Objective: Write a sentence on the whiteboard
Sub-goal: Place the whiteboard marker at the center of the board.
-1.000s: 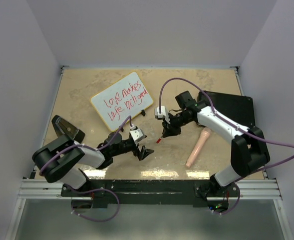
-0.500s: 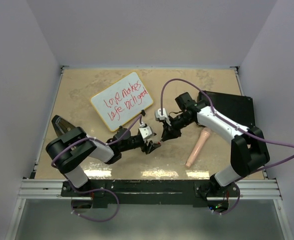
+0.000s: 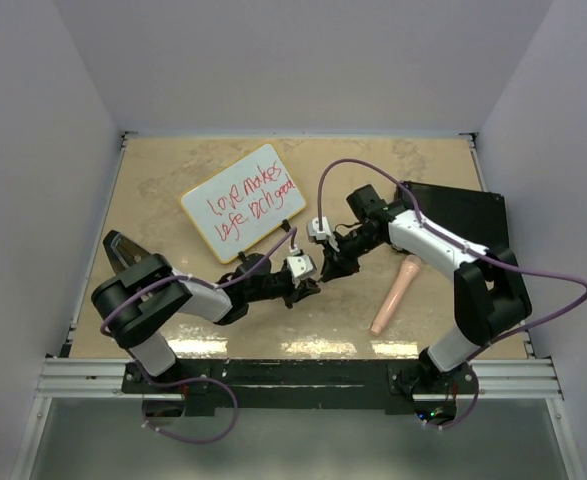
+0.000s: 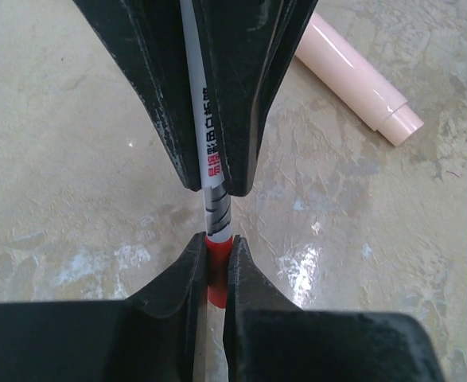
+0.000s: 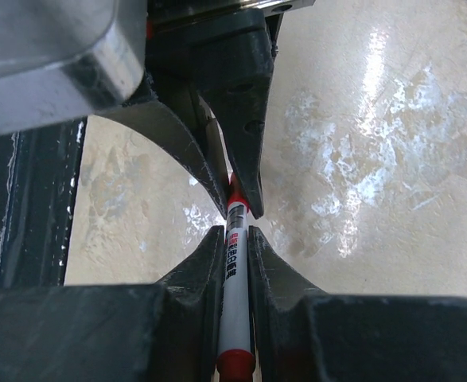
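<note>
The whiteboard [image 3: 243,203] lies tilted at the back left of the table, and the sentence [image 3: 251,203] runs across it in two lines of red handwriting. A white marker [image 5: 235,318] with red ends hangs between the two grippers near the table's middle. My right gripper [image 3: 331,270] [image 5: 235,231] is shut on the marker's white barrel. My left gripper [image 3: 311,287] [image 4: 215,239] meets it tip to tip and is shut on the marker's red end [image 4: 217,248]. In the left wrist view the printed barrel [image 4: 215,171] runs up between the right fingers.
A pale pink cylinder [image 3: 397,292] [image 4: 352,76] lies on the table right of the grippers. A black rectangular case [image 3: 463,215] sits at the back right, under the right arm. A small dark object [image 3: 131,255] rests by the left edge.
My left gripper has swung right to the marker and gone from open to shut on its red end. The right gripper holding the marker has barely shifted.
</note>
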Controlling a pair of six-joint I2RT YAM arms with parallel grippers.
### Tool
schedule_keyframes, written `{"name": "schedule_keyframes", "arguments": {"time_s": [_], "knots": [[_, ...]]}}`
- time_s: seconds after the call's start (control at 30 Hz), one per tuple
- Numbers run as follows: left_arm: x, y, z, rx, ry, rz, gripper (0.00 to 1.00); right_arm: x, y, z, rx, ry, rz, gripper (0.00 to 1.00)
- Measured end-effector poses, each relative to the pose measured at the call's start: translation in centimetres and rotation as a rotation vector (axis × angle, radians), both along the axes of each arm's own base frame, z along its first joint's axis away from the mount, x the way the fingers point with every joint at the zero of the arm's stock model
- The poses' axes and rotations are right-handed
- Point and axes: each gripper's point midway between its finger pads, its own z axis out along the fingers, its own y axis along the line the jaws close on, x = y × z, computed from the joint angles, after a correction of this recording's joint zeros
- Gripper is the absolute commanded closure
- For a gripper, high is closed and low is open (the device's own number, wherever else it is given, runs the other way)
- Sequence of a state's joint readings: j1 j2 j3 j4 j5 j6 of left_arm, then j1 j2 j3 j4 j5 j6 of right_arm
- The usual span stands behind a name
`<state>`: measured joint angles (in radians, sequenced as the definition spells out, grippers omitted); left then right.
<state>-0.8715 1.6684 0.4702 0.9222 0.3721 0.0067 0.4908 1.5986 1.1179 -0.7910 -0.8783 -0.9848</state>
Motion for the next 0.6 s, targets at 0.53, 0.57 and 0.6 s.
{"name": "schedule_keyframes", "arguments": {"time_s": [0.53, 0.57, 0.6], "knots": [[-0.5, 1.0, 0.8, 0.051, 0.060, 0.022, 1.00, -0.6, 0.9, -0.3, -0.001, 0.070, 0.006, 0.52], [-0.7, 1.1, 1.0, 0.041, 0.056, 0.023, 1.00, -0.7, 0.9, -0.2, -0.003, 0.077, 0.005, 0.49], [-0.9, 1.3, 1.5, 0.017, 0.047, 0.025, 1.00, -0.7, 0.8, 0.0, -0.004, 0.079, 0.004, 0.46]]}}
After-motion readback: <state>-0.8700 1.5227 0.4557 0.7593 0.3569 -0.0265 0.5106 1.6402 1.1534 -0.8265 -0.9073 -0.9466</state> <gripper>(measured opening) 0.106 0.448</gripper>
